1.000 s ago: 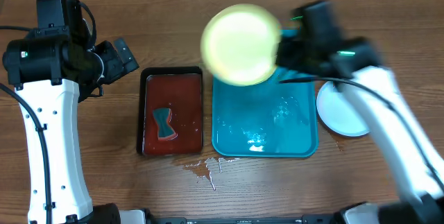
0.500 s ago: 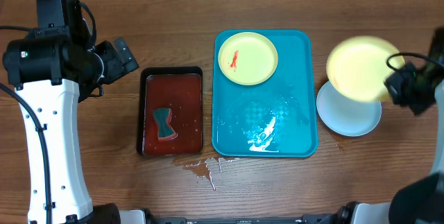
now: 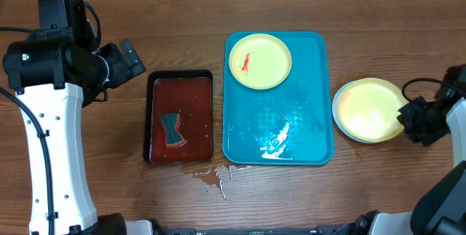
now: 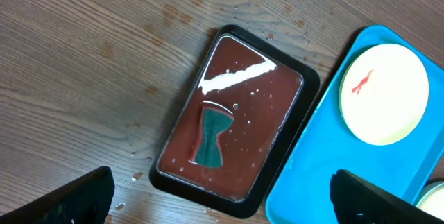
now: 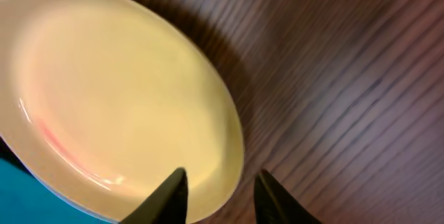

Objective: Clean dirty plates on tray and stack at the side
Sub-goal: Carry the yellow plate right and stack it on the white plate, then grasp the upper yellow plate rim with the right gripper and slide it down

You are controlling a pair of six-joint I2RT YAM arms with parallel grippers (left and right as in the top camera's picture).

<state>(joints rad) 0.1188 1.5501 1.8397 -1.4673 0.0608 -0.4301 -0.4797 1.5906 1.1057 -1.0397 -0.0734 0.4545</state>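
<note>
A pale yellow plate (image 3: pixel 260 61) with a red smear lies in the far part of the turquoise tray (image 3: pixel 306 151); the left wrist view shows this plate (image 4: pixel 383 92) too. Right of the tray, a yellow plate (image 3: pixel 369 108) with a faint red streak rests on a pale blue-white plate (image 3: pixel 336 115) on the wood. My right gripper (image 3: pixel 409 118) is at that stack's right edge. In the right wrist view the gripper (image 5: pixel 222 174) is open, its fingers straddling the yellow plate's (image 5: pixel 118 92) rim, with wood showing beside one finger. My left gripper (image 4: pixel 222 196) hangs wide open and empty, high over the dark tray.
A black-rimmed dark red tray (image 3: pixel 149 118) left of the turquoise one holds reddish liquid and a teal sponge (image 3: pixel 172 130). Water droplets (image 3: pixel 215 177) lie on the wood in front of the trays. Wet patches (image 3: pixel 277 140) shine on the turquoise tray's floor.
My right gripper swung the yellow plate from above the tray to the right, lowered it onto the pale blue-white plate and opened its jaws. The left arm stayed still.
</note>
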